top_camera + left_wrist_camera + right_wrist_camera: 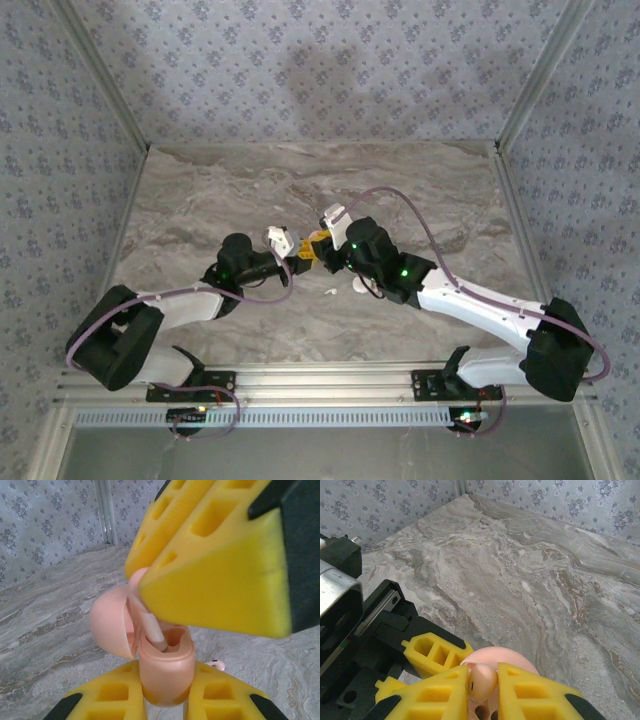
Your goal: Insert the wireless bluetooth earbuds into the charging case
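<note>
The charging case (166, 667) is a pale, peach-tinted capsule standing upright with its lid (109, 626) swung open to the left. My left gripper (165, 680) is shut on the case's lower body. My right gripper (483, 681) is shut on one earbud (482, 682) directly above the case, and its fingers (220, 565) loom over the case in the left wrist view. The earbud's stem (155, 633) reaches down into a slot of the case. A second earbud (216, 665) lies on the table below the case, also visible from above (330, 291). Both grippers meet mid-table: left (293, 256), right (318, 246).
The marble-patterned table (250, 190) is bounded by wallpapered walls at the back and sides, with metal posts at the corners. A left gripper finger (436, 652) sits just left of the right gripper's fingers. Purple cables loop over both arms.
</note>
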You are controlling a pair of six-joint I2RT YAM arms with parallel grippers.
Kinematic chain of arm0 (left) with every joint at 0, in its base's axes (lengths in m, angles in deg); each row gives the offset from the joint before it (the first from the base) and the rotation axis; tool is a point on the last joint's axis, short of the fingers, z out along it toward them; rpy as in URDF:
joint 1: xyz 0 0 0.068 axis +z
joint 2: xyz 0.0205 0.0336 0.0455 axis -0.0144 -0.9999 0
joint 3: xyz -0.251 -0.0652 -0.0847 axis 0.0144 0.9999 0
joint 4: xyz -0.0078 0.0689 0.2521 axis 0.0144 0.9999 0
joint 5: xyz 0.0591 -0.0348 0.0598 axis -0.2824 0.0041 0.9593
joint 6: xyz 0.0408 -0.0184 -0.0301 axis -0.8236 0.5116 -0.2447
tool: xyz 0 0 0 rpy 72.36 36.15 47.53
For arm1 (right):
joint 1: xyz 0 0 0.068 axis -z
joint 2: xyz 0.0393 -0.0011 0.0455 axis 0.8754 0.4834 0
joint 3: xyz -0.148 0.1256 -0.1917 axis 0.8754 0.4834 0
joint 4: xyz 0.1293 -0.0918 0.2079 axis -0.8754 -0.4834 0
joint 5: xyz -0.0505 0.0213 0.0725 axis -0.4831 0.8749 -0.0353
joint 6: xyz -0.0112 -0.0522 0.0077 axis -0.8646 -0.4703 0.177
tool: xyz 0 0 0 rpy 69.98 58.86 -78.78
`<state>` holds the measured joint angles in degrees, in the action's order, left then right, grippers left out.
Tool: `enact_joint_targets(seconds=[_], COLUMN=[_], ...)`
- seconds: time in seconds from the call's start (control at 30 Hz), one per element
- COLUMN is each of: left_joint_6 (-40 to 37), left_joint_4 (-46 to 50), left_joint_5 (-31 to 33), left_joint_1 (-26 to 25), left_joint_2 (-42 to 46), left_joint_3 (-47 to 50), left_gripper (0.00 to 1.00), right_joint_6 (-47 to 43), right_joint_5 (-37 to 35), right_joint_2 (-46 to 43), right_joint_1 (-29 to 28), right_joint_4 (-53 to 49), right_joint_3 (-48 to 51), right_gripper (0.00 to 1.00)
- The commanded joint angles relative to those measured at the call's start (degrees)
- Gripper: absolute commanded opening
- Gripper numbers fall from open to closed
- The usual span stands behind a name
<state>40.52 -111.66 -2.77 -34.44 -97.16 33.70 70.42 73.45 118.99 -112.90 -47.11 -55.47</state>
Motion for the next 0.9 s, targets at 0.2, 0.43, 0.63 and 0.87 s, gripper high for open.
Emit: enact_joint_targets(seconds=[0.2, 0.43, 0.63, 0.87], left_joint_6=[-1.9, -2.3, -2.9, -6.3], left_joint_4=[-1.3, -1.0, 0.0, 3.2], left_joint_5=[0.2, 0.2, 0.7, 1.2], left_joint_1=[-0.3, -0.3, -0.3, -0.7], left_joint_2=[2.0, 2.6, 3.1, 3.6], left_joint_3=[-0.8, -0.7, -0.7, -1.1], left_gripper=[0.12, 0.12, 0.12, 0.12], right_joint_6=[0.0, -0.3, -1.7, -3.1], right_joint_5=[-3.7, -2.8, -2.2, -2.7], right_joint_2=[-1.9, -1.5, -1.9, -4.0], right_joint_1=[-0.1, -0.2, -0.5, -0.7], right_joint_4=[-2.5, -2.8, -4.4, -5.7], right_joint_3=[-1.1, -1.1, -1.6, -1.9], right_gripper=[0.20, 0.20, 0.20, 0.19])
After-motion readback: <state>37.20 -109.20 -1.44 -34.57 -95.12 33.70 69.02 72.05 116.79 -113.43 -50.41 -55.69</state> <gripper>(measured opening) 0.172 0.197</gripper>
